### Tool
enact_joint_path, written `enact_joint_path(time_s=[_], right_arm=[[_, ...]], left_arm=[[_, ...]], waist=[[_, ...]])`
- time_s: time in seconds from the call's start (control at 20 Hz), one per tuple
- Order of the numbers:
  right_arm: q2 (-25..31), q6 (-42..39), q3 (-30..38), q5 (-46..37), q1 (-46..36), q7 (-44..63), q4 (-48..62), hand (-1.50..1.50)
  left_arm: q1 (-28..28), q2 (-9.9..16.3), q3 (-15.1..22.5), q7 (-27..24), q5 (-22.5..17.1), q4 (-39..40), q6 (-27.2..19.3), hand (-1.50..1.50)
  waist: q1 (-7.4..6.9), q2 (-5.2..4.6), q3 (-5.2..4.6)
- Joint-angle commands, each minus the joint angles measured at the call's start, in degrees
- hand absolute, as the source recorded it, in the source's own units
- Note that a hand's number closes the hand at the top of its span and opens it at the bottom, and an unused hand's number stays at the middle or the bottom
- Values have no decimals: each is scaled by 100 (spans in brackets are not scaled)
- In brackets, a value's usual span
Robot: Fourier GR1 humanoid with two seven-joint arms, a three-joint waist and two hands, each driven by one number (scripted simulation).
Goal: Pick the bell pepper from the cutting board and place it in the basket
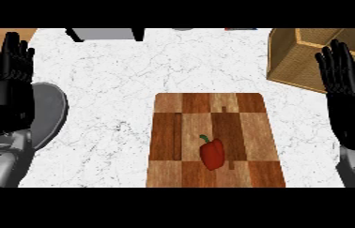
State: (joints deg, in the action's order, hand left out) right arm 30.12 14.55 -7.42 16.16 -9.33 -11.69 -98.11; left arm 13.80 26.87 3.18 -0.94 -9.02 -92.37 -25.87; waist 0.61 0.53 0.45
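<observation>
A red bell pepper with a green stem lies on the wooden cutting board, toward the board's near half. The wicker basket stands at the counter's far right corner, beyond the board. My right hand is open at the right edge, fingers up, in front of the basket's near side and well right of the pepper. At the left edge my left hand is open too, fingers up, far from the board. Neither hand touches anything.
The white marble counter surrounds the board. A grey rounded object sits at the left edge beside my left forearm. A grey box with black legs stands at the far edge.
</observation>
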Motion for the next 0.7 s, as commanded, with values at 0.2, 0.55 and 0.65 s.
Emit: enact_joint_path(time_s=[0.2, 0.55, 0.65], right_arm=[[-840, -1106, -1442, 683, -819, 515, -370, 150], [-1811, -1143, -3895, -959, -1254, 795, -84, -150], [-2027, -598, -4191, -1588, -1338, 1368, -151, -150]], left_arm=[[-1008, -609, 946, 939, -522, 975, 779, 0], [-1715, -430, 1237, 1255, -699, 1520, 1410, 0], [-1831, -428, 1209, 1374, -766, 1322, 1393, 0]], waist=[[-546, -254, -73], [-398, -61, -68], [-244, -7, -62]])
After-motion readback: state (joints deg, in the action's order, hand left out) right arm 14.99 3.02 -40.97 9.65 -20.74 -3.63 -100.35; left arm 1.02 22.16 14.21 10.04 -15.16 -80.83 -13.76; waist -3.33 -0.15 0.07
